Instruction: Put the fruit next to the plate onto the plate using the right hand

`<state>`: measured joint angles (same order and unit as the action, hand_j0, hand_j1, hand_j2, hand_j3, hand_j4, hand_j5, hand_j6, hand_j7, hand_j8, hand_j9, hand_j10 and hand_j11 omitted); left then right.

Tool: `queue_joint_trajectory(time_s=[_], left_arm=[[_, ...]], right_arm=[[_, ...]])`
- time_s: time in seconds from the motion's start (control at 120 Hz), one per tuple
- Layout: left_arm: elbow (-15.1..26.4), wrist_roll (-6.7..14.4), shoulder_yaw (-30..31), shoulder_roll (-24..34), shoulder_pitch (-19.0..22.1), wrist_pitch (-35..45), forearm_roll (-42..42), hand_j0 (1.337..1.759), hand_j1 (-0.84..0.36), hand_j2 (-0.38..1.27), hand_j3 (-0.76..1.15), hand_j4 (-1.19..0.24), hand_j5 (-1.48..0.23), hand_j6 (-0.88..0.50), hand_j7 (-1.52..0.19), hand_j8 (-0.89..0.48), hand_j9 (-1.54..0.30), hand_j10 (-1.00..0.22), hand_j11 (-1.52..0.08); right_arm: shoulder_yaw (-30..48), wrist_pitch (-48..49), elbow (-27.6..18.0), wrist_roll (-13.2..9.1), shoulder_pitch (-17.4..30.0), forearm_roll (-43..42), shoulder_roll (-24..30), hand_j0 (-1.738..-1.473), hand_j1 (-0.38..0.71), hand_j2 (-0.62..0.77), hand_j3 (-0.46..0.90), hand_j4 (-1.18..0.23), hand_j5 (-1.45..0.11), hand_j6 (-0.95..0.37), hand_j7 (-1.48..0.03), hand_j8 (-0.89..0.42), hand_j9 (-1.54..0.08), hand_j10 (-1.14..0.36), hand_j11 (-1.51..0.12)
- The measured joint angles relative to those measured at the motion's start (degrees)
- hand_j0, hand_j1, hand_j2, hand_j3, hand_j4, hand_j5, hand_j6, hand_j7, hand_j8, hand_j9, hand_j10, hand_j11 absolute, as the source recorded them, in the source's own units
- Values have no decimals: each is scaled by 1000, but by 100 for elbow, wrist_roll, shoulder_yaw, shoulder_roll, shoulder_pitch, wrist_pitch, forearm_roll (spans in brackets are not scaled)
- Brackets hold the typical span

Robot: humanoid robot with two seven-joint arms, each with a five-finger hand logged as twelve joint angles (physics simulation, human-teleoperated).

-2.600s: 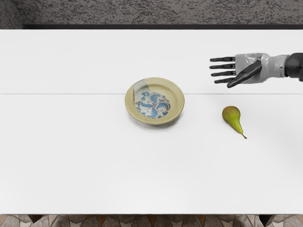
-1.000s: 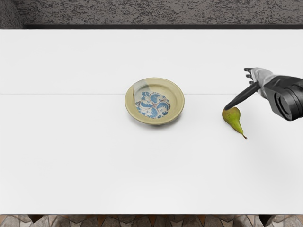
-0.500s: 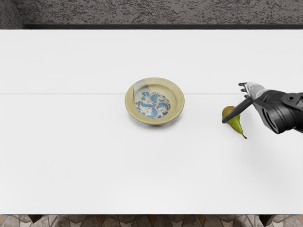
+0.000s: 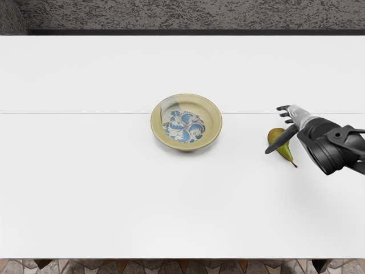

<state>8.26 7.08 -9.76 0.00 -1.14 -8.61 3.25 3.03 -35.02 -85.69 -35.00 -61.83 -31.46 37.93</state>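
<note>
A green-brown pear (image 4: 278, 144) lies on the white table to the right of the plate, its stem pointing to the lower right. The plate (image 4: 212, 113) is olive-rimmed with a blue and white pattern in its middle, and nothing lies on it. My right hand (image 4: 283, 124) comes in from the right edge and hovers over the pear, fingers spread and pointing left, thumb (image 4: 278, 142) crossing in front of the fruit. The hand holds nothing. The black forearm hides the table just right of the pear.
The white table (image 4: 102, 182) runs across the whole view, with a thin seam line level with the plate. A dark textured wall stands behind its far edge.
My right hand has come down and toward the front from behind the pear, its thumb now over it. The forearm has turned toward the camera. Pear and plate have stayed put.
</note>
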Motion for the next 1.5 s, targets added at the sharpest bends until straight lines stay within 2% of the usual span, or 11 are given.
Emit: queue_joint_trajectory(time_s=[0.467, 0.708, 0.717, 0.85, 0.858, 1.133, 1.142, 1.15, 1.208, 1.3, 1.5], left_arm=[[0, -2, 0, 0, 0, 0, 0, 1658, 348, 0, 0, -1, -1, -1, -1, -1, -1, -1, -1], [-1, 0, 1, 0, 0, 0, 1, 1658, 348, 0, 0, -1, -1, -1, -1, -1, -1, -1, -1], [-1, 0, 1, 0, 0, 0, 1, 1658, 348, 0, 0, -1, -1, -1, -1, -1, -1, -1, -1], [0, -1, 1, 0, 0, 0, 1, 1658, 348, 0, 0, -1, -1, -1, -1, -1, -1, -1, -1], [0, -1, 1, 0, 0, 0, 1, 1658, 348, 0, 0, -1, -1, -1, -1, -1, -1, -1, -1], [-1, 1, 3, 0, 0, 0, 2, 1658, 348, 0, 0, -1, -1, -1, -1, -1, -1, -1, -1], [-1, 1, 3, 0, 0, 0, 2, 1658, 348, 0, 0, -1, -1, -1, -1, -1, -1, -1, -1], [-1, 1, 3, 0, 0, 0, 2, 1658, 348, 0, 0, -1, -1, -1, -1, -1, -1, -1, -1], [-1, 0, 4, 0, 0, 0, 2, 1658, 348, 0, 0, -1, -1, -1, -1, -1, -1, -1, -1], [-1, 0, 4, 0, 0, 0, 2, 1658, 348, 0, 0, -1, -1, -1, -1, -1, -1, -1, -1], [-1, 0, 5, 0, 0, 0, 2, 1658, 348, 0, 0, -1, -1, -1, -1, -1, -1, -1, -1]], right_arm=[[4, 1, -23, 1, 201, -186, 26, -1658, -72, -44, 0, -232, -302, -234, -301, -233, -302, -232, -275], [16, 16, -29, 17, 269, -266, 41, -1658, -13, -55, 0, -292, -353, -282, -365, -292, -354, -45, -647], [15, 15, -29, 16, 271, -262, 41, -1658, -10, -56, 0, -295, -356, -284, -368, -295, -357, -75, -563], [16, 12, -25, 15, 282, -272, 24, -1658, 49, -65, 0, -349, -412, -333, -432, -292, -462, 3, -682], [16, 11, -25, 15, 282, -279, 23, -1658, 54, -66, 0, -356, -414, -337, -437, -289, -476, 49, -768], [16, 30, -11, 48, 327, -349, 11, -1658, 204, -86, 0, -500, -560, -420, -606, -268, -648, 83, -872], [16, 30, -10, 48, 328, -355, 11, -1658, 206, -83, 0, -504, -563, -416, -610, -268, -650, 111, -935], [16, 31, -10, 49, 331, -359, 10, -1657, 208, -81, 0, -507, -569, -415, -615, -271, -644, 115, -1146], [20, 42, -7, 62, 359, -430, 8, -1655, 213, -67, -1, -531, -608, -404, -651, -277, -654, -11, -1038], [22, 50, -3, 70, 387, -506, 5, -1653, 230, -43, -1, -574, -662, -379, -708, -303, -612, 4, -1091], [28, 48, 6, 73, 425, -581, -26, -1646, 261, -34, -2, -661, -753, -320, -821, -183, -813, 83, -1214]])
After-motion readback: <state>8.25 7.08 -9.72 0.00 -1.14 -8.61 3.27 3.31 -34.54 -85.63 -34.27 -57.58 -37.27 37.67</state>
